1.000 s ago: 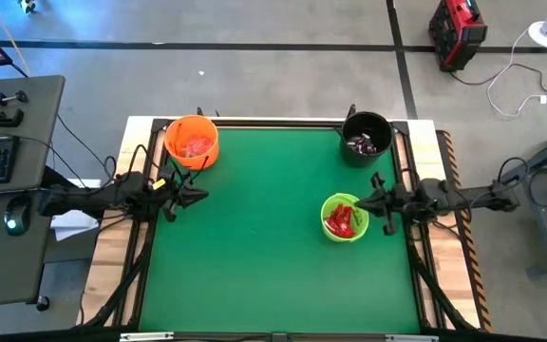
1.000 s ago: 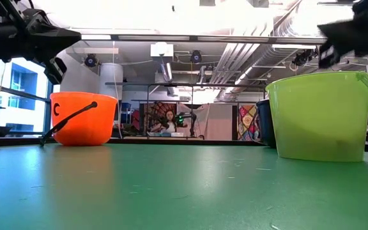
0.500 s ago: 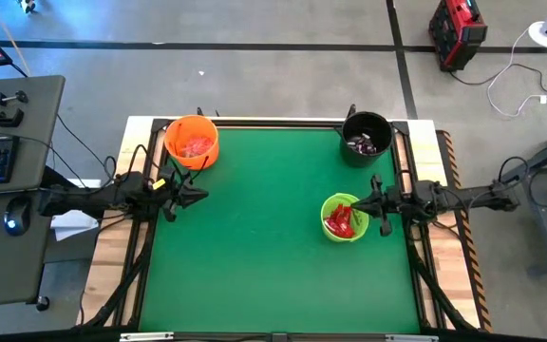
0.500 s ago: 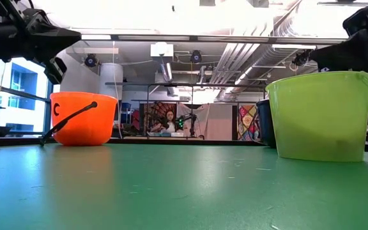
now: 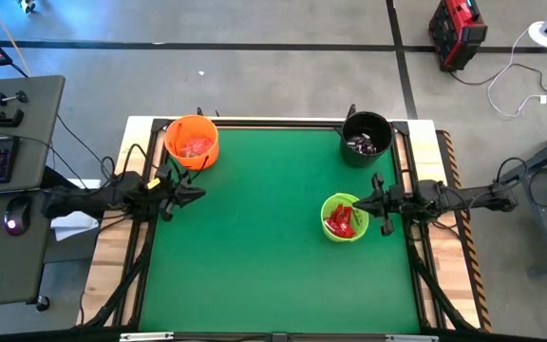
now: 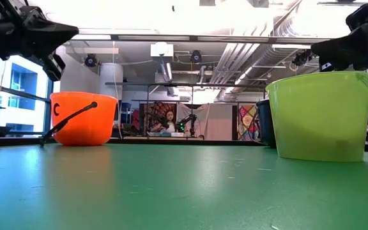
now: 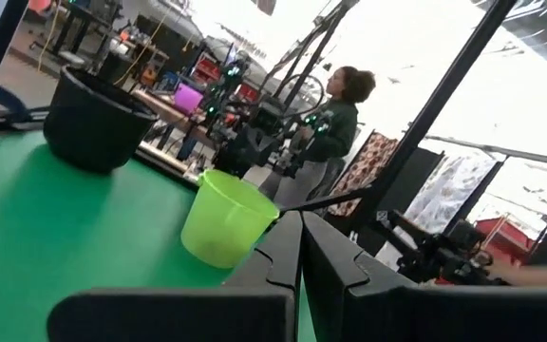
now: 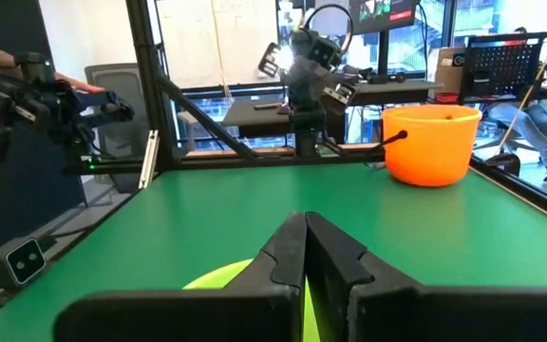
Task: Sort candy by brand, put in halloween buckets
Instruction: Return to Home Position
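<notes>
High view: left gripper (image 5: 200, 195), closed tight and empty, hangs at the left edge of the table (image 5: 254, 256) near the orange bucket (image 5: 169, 148). The right gripper (image 5: 357, 203), likewise closed on nothing, is just beside the green bucket (image 5: 343, 238). It holds red candy (image 5: 340, 220), the black bucket (image 5: 385, 127) dark candy (image 5: 362, 145), the orange bucket pale candy (image 5: 196, 145); wrapper print is too small to read.
</notes>
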Controlling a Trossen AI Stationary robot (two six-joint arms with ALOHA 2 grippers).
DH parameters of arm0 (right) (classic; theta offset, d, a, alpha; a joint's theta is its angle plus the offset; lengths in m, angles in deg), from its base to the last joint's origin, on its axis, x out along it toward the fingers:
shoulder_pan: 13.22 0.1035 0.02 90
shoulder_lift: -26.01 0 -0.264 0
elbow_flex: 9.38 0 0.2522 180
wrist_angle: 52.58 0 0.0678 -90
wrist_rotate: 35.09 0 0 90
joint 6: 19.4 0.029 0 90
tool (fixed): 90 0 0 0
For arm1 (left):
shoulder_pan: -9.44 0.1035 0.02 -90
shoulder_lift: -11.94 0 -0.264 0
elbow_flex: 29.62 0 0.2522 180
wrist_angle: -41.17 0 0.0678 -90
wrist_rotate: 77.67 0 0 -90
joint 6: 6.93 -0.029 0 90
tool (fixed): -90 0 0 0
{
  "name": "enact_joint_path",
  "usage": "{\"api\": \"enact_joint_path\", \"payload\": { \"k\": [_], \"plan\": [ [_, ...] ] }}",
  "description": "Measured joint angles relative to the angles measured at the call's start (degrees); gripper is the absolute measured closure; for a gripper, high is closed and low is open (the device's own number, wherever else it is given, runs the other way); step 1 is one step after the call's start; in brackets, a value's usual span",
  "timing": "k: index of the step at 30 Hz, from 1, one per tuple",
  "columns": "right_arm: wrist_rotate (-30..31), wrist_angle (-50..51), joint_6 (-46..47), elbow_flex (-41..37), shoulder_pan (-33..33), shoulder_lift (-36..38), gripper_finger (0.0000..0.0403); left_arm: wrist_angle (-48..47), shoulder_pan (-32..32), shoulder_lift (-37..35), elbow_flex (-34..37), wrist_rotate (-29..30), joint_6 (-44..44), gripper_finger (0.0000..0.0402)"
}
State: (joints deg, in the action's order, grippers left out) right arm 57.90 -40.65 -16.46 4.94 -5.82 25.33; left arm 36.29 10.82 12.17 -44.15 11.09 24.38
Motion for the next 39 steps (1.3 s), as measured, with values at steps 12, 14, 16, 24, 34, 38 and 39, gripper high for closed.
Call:
{"api": "enact_joint_path", "payload": {
  "k": [12,14,16,24,34,38,39],
  "plan": [
    [0.02,0.37,0.00,0.00,0.00,-0.08,0.0402,-2.56,-5.06,-0.04,0.02,-0.03,0.01,0.0401],
    [0.02,0.37,0.00,-0.02,0.00,-0.08,0.0402,-2.25,-5.14,-0.04,0.06,-0.02,0.01,0.0401],
    [0.02,0.37,0.00,-0.02,0.00,-0.10,0.0402,-2.67,-4.47,-0.05,0.02,-0.27,-0.71,0.0401],
    [0.02,0.37,0.00,-0.02,0.00,-0.10,0.0402,-8.55,-2.61,-0.03,0.04,1.77,-35.52,0.0401],
    [0.03,0.37,0.00,-0.04,0.00,-0.12,0.0402,-8.38,-2.14,1.11,0.08,1.89,-28.45,0.0401],
    [0.04,0.37,0.00,-0.04,0.00,-0.13,0.0402,-8.19,-2.14,1.05,0.06,1.92,-28.42,0.0401],
    [0.03,0.37,0.00,-0.04,0.00,-0.13,0.0402,-8.25,-2.14,1.10,0.06,1.92,-28.43,0.0401]
  ]
}}
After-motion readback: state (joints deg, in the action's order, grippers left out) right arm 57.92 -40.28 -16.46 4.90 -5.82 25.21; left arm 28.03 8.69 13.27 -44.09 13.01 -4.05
